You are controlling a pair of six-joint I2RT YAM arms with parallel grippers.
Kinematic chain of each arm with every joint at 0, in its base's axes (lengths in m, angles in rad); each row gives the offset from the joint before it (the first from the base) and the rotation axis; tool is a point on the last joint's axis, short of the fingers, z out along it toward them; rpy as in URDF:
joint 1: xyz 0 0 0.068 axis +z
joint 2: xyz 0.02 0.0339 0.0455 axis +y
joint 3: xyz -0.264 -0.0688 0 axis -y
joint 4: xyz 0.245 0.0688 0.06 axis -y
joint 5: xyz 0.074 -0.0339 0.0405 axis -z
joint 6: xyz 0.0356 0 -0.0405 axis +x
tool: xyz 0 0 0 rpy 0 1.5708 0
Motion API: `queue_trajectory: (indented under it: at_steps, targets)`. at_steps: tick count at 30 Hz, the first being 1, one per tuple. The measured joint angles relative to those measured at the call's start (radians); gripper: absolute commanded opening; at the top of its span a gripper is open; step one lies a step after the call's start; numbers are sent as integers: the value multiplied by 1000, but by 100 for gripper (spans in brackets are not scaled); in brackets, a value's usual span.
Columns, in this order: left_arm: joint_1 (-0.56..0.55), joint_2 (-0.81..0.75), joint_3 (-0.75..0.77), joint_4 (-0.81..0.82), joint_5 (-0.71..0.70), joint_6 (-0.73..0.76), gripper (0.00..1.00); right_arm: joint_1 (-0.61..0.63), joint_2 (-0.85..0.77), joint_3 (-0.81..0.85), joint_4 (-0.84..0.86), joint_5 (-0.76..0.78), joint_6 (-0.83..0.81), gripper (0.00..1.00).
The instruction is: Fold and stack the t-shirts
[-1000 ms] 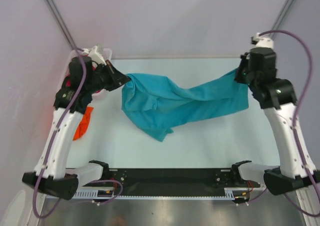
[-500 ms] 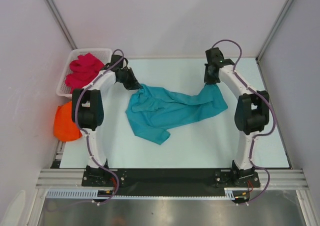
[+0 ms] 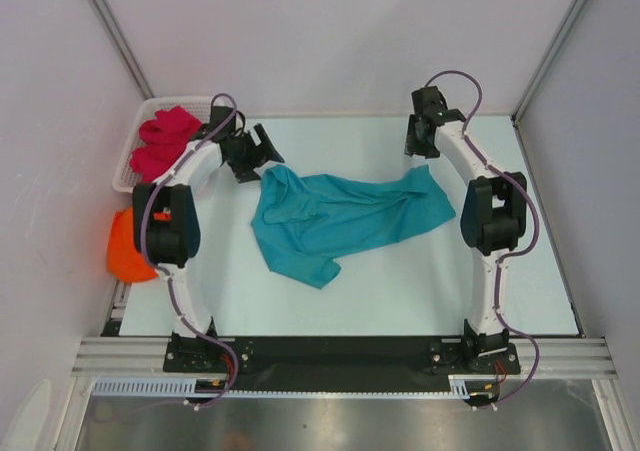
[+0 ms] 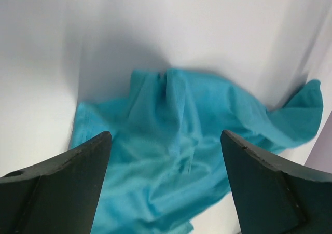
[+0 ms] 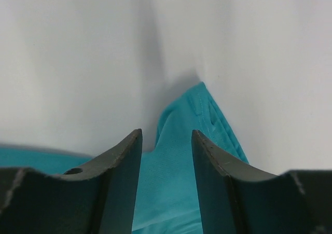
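Observation:
A crumpled teal-blue t-shirt (image 3: 340, 216) lies on the middle of the table, spread from left to right. My left gripper (image 3: 263, 149) hovers just beyond its upper left corner. In the left wrist view that gripper (image 4: 166, 135) is wide open above the teal cloth (image 4: 176, 120), with nothing held. At the shirt's upper right corner my right gripper (image 3: 420, 147) is also free of it. The right wrist view shows this gripper (image 5: 166, 133) open, the shirt's hem corner (image 5: 199, 109) lying beneath it. A crimson-pink t-shirt (image 3: 165, 139) fills the basket. An orange t-shirt (image 3: 130, 246) lies bunched at the left.
The white lattice basket (image 3: 124, 177) stands at the back left corner, against the left wall. The orange bundle sits beside the table's left edge, below the basket. Both arms arch inward from their bases at the near rail (image 3: 340, 353).
Both grippers have opened and let go of the teal shirt's upper corners. The shirt has settled flat on the table, and the two grippers have drawn slightly back from it.

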Motion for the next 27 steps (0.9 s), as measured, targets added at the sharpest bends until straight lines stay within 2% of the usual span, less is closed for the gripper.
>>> queue_trajectory:
  at_steps: [8, 15, 19, 27]
  targets:
    - [-3, -332, -367, 57, -32, 8, 92, 6, -128, -97, 13, 21, 0, 49]
    - [-48, -384, -578, 117, -54, 6, 92, 33, -209, -199, 49, 25, 2, 49]
    - [-102, -384, -632, 123, -54, 0, 92, 50, -216, -270, 51, 24, 6, 49]
    - [-150, -344, -618, 188, -81, -9, 92, 63, -230, -305, 49, 26, 8, 48]
